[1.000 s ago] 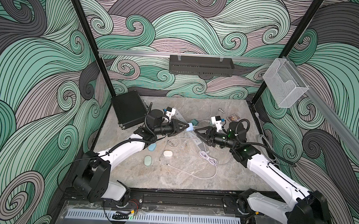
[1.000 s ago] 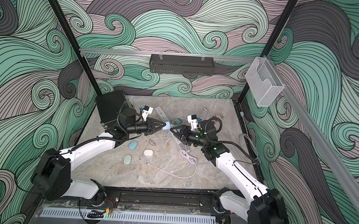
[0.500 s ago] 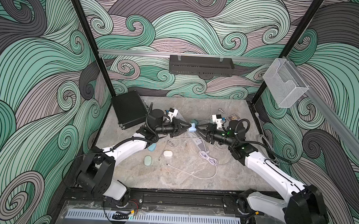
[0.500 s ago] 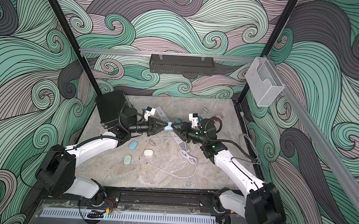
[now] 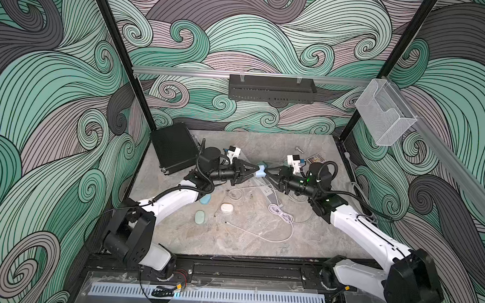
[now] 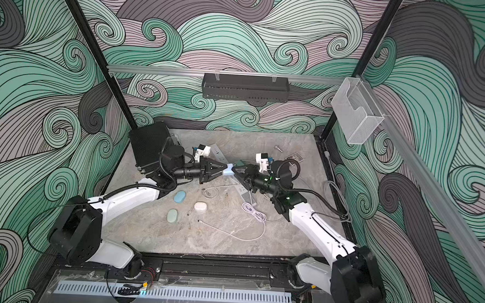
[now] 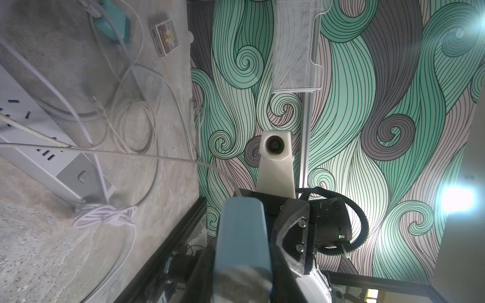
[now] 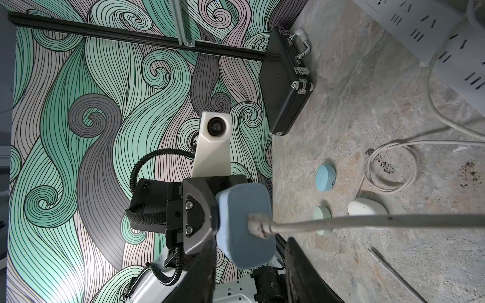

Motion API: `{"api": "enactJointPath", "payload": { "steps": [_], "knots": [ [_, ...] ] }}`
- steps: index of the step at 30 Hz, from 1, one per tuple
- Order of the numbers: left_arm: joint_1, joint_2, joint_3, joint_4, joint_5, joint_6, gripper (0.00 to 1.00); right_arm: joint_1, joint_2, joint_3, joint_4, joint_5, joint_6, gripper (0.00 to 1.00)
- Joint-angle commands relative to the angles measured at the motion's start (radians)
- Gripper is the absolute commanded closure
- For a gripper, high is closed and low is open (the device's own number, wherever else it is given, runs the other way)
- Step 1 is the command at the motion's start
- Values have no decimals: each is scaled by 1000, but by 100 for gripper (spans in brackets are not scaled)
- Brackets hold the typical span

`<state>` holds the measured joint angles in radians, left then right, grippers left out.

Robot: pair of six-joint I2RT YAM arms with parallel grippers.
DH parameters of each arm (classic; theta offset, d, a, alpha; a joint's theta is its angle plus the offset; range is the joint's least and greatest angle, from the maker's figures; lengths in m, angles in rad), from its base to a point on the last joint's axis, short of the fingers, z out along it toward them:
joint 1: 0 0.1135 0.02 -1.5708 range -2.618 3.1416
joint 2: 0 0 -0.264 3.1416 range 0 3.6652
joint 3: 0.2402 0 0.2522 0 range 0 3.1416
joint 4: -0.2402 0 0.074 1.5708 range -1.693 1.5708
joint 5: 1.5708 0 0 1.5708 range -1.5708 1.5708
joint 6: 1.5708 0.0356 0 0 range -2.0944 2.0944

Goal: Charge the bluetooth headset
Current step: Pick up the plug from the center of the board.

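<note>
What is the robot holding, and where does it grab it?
The left gripper pinches the light blue charger by one end. Whether the right gripper grips it too cannot be told.

Pale-blue charger (image 5: 261, 170) above the power strip (image 5: 270, 192)
Rounded, up in the air; a white cable (image 8: 341, 223) meets its end face.

Pale blue charger (image 5: 261, 171), white cable (image 5: 281, 214)

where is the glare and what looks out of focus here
Left wrist view: two bright flares at the edge, blue charger soft near the lens; right wrist view: cable plug blurred up close; both top views: evenly lit, no glare.
</note>
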<state>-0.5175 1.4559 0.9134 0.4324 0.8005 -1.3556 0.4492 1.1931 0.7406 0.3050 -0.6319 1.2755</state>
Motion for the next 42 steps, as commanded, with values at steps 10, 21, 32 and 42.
{"api": "enactJointPath", "payload": {
  "steps": [10,21,32,42],
  "knots": [
    [-39,3,37,55,51,-30,97,-4,60,13,206,-42,64,65],
    [-25,4,62,-8,55,27,79,-17,-15,9,161,30,-47,88],
    [155,-90,123,-476,46,404,32,-30,-84,69,-137,248,-501,93],
    [186,-98,206,-979,-290,927,31,1,122,160,-130,489,-916,95]
  ]
}}
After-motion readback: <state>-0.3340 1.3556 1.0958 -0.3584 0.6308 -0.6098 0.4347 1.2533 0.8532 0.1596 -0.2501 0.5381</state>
